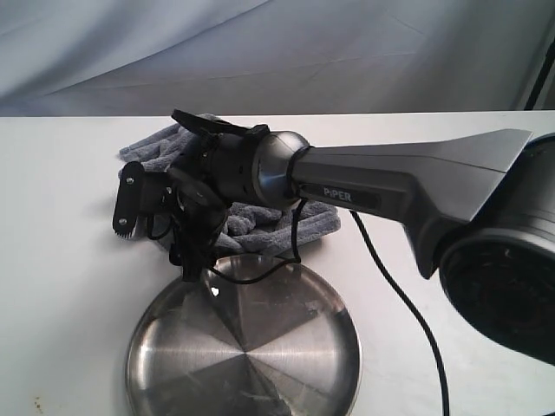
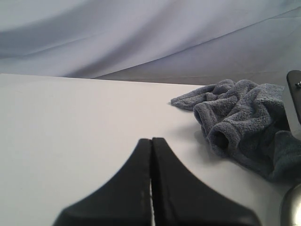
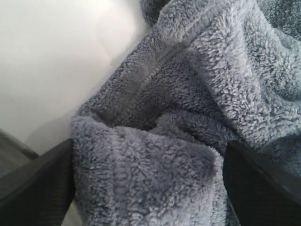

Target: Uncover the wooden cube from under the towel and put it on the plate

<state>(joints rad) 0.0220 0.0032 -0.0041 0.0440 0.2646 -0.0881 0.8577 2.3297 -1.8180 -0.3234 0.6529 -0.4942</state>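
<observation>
right gripper: centre-left of the exterior view, on the dark arm that reaches in from the right edge. Its jaws are spread wide, over the near edge of the towel and just above the plate's far rim in the picture.
right gripper, close up: the two black pads sit in the lower corners of the right wrist view. A fluffy fold of cloth fills the gap and reaches both pads. It looks loose, not squeezed flat.
left gripper: bottom centre of the left wrist view, fingers pressed together with nothing between them, over bare table.
towel: a crumpled grey heap on the white table, upper centre-left of the exterior view, partly behind the arm. Its near edge lies just beside the plate; whether they touch I cannot tell.
plate: bottom centre of the exterior view, flat on the table, shiny with radial reflections — a sliver also shows at lower right of the left wrist view.
cable: black, trailing from the arm down to the lower right.
wooden cube: no view shows it; its place cannot be told.
</observation>
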